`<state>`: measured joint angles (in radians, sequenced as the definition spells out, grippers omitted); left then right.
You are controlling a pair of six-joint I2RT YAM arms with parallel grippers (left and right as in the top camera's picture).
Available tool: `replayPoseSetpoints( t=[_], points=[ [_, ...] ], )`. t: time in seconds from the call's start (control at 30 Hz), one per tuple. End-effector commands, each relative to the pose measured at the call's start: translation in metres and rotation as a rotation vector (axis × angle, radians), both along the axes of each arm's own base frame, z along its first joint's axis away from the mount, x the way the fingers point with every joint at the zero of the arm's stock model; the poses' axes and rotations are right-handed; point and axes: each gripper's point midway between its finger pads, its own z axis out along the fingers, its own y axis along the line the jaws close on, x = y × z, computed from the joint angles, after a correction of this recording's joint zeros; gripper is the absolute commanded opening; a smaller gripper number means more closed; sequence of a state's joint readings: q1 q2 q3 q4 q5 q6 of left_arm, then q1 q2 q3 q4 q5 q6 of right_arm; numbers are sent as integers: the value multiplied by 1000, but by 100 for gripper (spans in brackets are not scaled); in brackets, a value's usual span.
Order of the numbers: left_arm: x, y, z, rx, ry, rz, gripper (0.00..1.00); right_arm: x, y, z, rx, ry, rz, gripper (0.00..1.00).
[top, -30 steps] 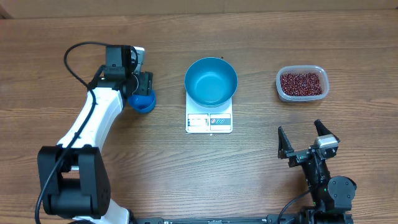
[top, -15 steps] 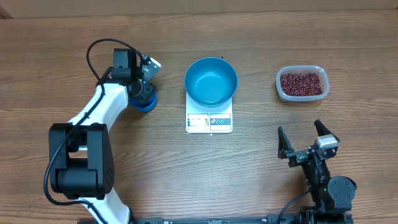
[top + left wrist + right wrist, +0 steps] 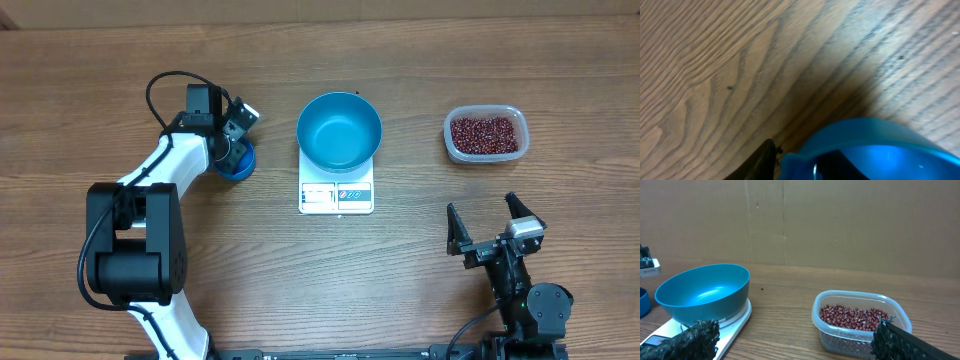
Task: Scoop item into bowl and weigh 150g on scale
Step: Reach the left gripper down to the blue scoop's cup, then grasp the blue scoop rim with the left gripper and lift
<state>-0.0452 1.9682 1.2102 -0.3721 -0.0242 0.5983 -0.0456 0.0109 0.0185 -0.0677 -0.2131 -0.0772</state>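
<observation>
The bright blue bowl (image 3: 339,131) sits on the white scale (image 3: 336,196), a little toward 12 o'clock from the middle of the wooden table (image 3: 400,280), and the display panel of the scale faces 6 o'clock. The bowl looks empty inside. At 3 o'clock from it, well apart, is a clear plastic tub (image 3: 450,140), and all the dark red beans (image 3: 485,134) lie in this tub. At 9 o'clock from the bowl, the left gripper (image 3: 233,148) is down over a small blue scoop (image 3: 237,163). Its wrist camera shows the scoop rim very close and a dark finger (image 3: 760,162) on each side of it, but I cannot tell whether it grasps the scoop. The right gripper (image 3: 481,203) waits at 4 o'clock from the scale with its jaws spread wide and nothing between them.
</observation>
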Motion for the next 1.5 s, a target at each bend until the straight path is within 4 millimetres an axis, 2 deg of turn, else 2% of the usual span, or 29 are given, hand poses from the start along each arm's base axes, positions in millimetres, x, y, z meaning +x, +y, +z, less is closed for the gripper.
replayPoseSetpoints(
  t=[0.0,0.1,0.13,0.33,0.57,0.67,0.73,0.83,0.93,1.0,1.03,1.17,1.2,1.37,1.47],
  points=[
    [3,14,-4,12,-5,137,30,0,0,-2,9,-1,1,100],
    [-1,18,-5,-27,6,275,16,0,0,-2,9,-1,1,100],
    [-4,18,-7,-46,16,322,5,0,0,-2,9,-1,1,100],
    [-42,19,-19,-143,150,677,4,0,0,-2,9,-1,1,100],
    [-106,17,-27,-217,330,1326,4,0,0,-2,9,-1,1,100],
    [-121,13,-27,-228,370,1492,7,0,0,-2,9,-1,1,100],
    [-123,13,-26,-237,367,1562,9,0,0,-2,9,-1,1,100],
    [-123,12,-26,-258,350,1652,17,0,0,-2,9,-1,1,100],
    [-121,10,-27,-281,346,1699,42,0,0,-2,9,-1,1,100],
    [-119,8,-27,-297,351,1695,64,0,0,-2,9,-1,1,100],
    [-119,9,-27,-292,346,1691,78,0,0,-2,9,-1,1,100],
    [-118,22,-26,-219,297,1611,96,0,0,-2,9,-1,1,100],
    [-118,25,-26,-200,294,1568,100,0,0,-2,9,-1,1,100],
    [-101,31,-21,-135,278,1265,100,0,0,-2,9,-1,1,100],
    [-88,31,-14,-131,264,1157,99,0,0,-2,9,-1,1,100]
  ],
)
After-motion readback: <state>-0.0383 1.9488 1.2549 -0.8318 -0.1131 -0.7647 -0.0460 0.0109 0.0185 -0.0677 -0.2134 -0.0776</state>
